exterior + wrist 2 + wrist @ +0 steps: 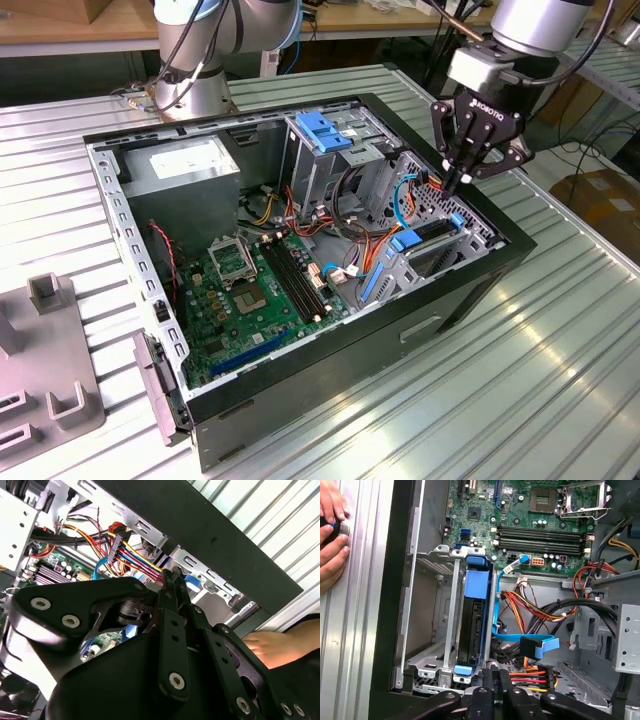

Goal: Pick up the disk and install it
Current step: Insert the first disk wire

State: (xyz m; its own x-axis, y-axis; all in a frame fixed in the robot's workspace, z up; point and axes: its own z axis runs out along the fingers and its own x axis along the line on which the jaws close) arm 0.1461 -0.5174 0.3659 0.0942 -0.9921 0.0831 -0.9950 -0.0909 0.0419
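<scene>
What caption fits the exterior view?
Black tool poised above the blue-bracketed disk seated in the open black computer case.

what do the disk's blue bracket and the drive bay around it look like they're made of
The disk sits in the drive bay. Its light-blue bracket looks like moulded plastic: smooth, uniform colour, soft sheen. The bay looks like bare sheet metal, probably steel: dull silver-grey, thin folded edges, punched holes.

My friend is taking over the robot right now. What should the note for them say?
Gripper: nearly shut, most likely holding something, just above the open computer case, at its edge on the exterior view's right.
Disk: standing in its metal bay inside the case, blue bracket around it, seen in the first wrist view.
Done: disk is in the bay.
Left: cannot tell if it is fully seated.
A person's hands rest on the table beside the case.
</scene>
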